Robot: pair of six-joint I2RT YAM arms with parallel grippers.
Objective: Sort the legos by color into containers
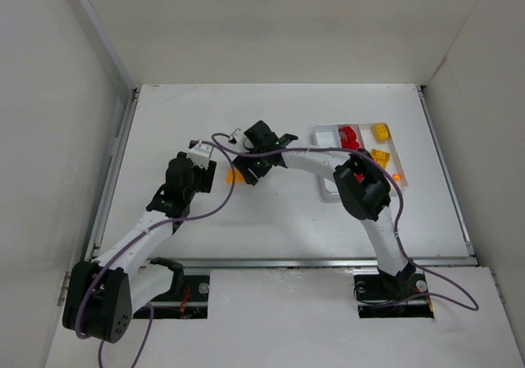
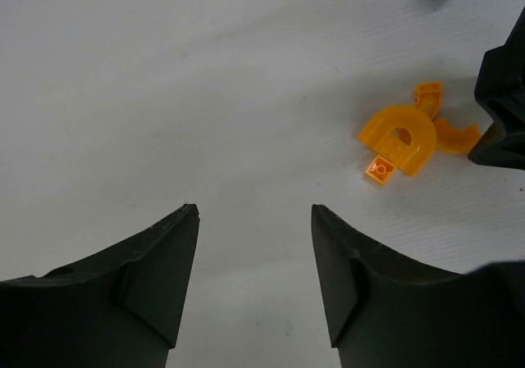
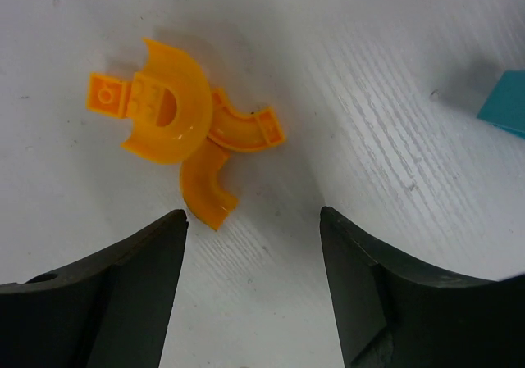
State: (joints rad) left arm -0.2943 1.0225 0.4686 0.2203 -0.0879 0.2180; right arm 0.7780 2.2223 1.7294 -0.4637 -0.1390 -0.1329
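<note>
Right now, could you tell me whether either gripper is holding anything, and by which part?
Nothing is held. The left gripper and the right gripper are both open; the translucent orange curved plastic lego pieces lie loose on the white table.

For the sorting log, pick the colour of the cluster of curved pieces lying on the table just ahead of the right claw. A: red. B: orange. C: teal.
B: the right wrist view shows the cluster of curved pieces in translucent orange, lying on the table just ahead of the open right claw.
</note>
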